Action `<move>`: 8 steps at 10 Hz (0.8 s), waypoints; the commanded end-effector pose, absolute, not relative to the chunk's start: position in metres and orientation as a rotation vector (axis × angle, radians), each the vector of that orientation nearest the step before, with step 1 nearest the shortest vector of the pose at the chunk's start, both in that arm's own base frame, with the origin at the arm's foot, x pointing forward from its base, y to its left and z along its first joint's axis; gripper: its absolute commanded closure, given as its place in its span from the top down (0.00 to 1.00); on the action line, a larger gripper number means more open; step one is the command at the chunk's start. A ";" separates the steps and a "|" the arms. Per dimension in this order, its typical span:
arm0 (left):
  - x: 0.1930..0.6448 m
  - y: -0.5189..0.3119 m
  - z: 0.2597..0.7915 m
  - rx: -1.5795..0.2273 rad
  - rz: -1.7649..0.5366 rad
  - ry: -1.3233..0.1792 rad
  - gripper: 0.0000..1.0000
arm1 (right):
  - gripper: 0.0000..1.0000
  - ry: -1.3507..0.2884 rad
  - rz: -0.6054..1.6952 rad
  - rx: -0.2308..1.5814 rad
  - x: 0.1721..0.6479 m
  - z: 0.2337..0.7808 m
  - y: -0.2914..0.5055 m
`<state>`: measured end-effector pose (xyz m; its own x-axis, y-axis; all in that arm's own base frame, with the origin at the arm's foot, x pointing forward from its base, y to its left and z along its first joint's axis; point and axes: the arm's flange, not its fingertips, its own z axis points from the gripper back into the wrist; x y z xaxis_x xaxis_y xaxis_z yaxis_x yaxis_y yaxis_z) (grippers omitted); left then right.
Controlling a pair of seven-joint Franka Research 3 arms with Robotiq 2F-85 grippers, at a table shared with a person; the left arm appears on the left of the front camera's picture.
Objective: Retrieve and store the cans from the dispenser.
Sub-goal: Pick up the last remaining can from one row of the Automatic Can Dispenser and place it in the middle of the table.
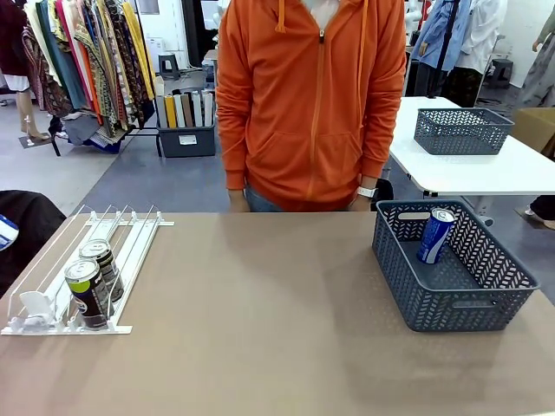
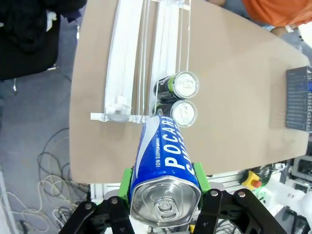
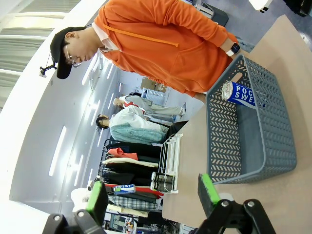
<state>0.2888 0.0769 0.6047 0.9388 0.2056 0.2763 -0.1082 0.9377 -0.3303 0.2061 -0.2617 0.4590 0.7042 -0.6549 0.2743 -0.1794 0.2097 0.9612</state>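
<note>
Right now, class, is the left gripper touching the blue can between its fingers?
Touching. The left wrist view shows the left gripper clamped on the blue can, its green pads pressed against both sides of the can with no gap.

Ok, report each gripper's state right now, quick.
Left gripper: closed on a blue can, held above the table.
Right gripper: open, holding nothing.

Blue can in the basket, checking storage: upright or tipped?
Tipped: the blue can leans slanted inside the grey basket, silver top raised.
</note>
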 end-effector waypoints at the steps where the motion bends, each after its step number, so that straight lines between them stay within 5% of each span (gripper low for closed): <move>1: 0.297 0.076 0.598 -0.431 0.114 -0.397 0.00 | 1.00 -0.804 -0.363 1.353 0.209 0.462 -0.262; 5: 0.367 -0.058 0.590 -0.577 -0.144 -0.397 0.00 | 1.00 -0.804 -0.363 1.353 0.209 0.462 -0.262; 8: 0.405 -0.254 0.545 -0.366 -0.401 -0.291 0.00 | 1.00 -0.804 -0.363 1.353 0.209 0.462 -0.262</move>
